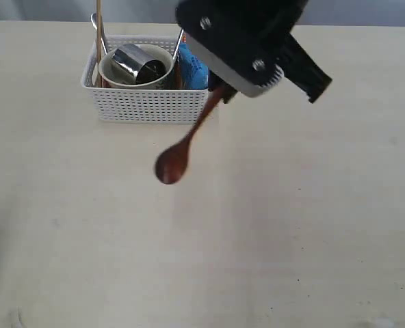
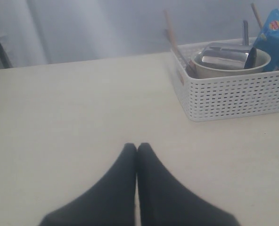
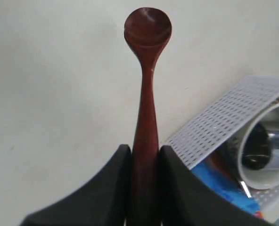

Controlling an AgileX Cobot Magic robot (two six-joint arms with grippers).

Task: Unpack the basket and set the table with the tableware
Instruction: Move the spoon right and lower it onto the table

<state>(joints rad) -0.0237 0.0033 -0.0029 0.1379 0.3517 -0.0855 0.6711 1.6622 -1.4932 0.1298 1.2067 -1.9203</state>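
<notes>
Dark red wooden spoon [image 1: 189,140] is the piece I'm on right now. The right end effector [image 3: 145,148] is clamped on the handle end, and the spoon hangs out in front of the basket [image 1: 148,106], just off its right front corner, over bare bench [image 1: 291,225]. So I'd call this the carry-and-place step for the spoon. The steel cup [image 1: 137,63] lying in the cream bowl [image 1: 111,70] and the rest are in the basket.

In the exterior view the long axis runs diagonally: handle up by the basket, bowl end pointing away from it, down and to the left. I can't tell if the bowl end touches the bench.

Next move, I reckon: lower it, flatten that tilt so it lies down, then let go well clear of the basket. The left end effector [image 2: 137,147] is closed on nothing, parked over the bench.
</notes>
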